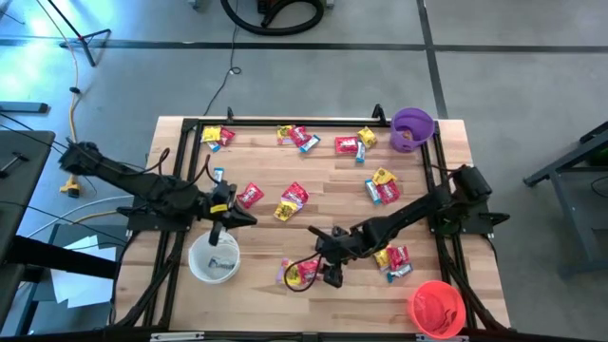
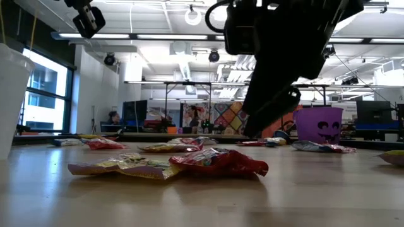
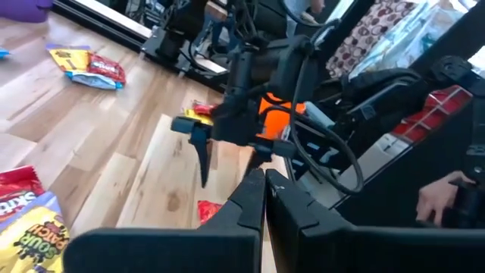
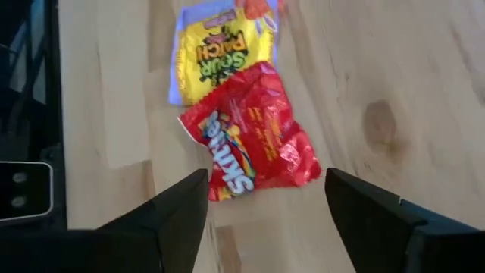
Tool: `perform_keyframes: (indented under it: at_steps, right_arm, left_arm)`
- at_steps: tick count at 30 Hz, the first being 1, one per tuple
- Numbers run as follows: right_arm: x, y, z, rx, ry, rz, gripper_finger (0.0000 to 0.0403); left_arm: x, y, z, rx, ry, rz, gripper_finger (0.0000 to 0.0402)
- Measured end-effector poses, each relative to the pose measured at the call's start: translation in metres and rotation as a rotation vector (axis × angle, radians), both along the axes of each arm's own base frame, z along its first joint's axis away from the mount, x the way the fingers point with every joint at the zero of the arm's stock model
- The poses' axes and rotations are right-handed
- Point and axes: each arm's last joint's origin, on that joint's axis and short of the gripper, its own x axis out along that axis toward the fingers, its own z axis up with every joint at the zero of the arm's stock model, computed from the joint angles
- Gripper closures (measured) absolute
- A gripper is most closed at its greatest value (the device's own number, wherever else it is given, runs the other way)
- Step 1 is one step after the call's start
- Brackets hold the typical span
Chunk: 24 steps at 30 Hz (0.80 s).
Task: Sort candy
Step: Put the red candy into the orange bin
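Candy packets in red, yellow and blue wrappers lie scattered on the wooden table (image 1: 266, 171). A red packet (image 4: 254, 144) lies flat beside a yellow one (image 4: 220, 57) near the front edge. My right gripper (image 4: 265, 208) hangs open just above the red packet (image 1: 302, 273), slanting down, one finger to either side of its near end and touching nothing. My left gripper (image 3: 265, 186) is shut and holds nothing that shows. It hovers roughly level above the table (image 1: 243, 218), just beyond the white bowl (image 1: 214, 258).
A purple bowl (image 1: 411, 128) stands at the far right corner and a red bowl (image 1: 437, 307) at the near right corner. More packets (image 1: 394, 261) lie along the far edge (image 1: 299, 138), mid-table (image 1: 293, 199) and under my right arm. A black frame (image 1: 285, 121) rims the table.
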Motion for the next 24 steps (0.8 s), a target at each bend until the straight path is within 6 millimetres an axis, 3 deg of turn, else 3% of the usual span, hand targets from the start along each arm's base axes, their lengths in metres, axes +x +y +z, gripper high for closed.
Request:
perform_keyframes:
  at_steps: [5, 12, 17, 20, 24]
  right_arm:
    - [0.002, 0.000, -0.004, -0.007, -0.005, 0.005, 0.0131]
    - [0.009, 0.004, -0.028, -0.081, 0.026, 0.034, 0.0129]
    - [0.026, 0.012, -0.030, -0.147, 0.011, 0.085, 0.0132]
    - [0.035, 0.014, -0.030, -0.169, 0.036, 0.094, 0.0147]
    - [0.041, 0.015, -0.024, -0.183, 0.080, 0.099, 0.0200]
  left_arm:
    - [0.001, 0.004, -0.002, 0.008, 0.021, 0.023, 0.0401]
    - [0.002, 0.009, -0.004, 0.013, 0.038, 0.052, 0.0401]
    - [0.002, 0.011, -0.004, 0.014, 0.040, 0.066, 0.0401]
    - [0.002, 0.012, -0.004, 0.016, 0.047, 0.071, 0.0401]
    - [0.002, 0.012, -0.005, 0.019, 0.050, 0.070, 0.0401]
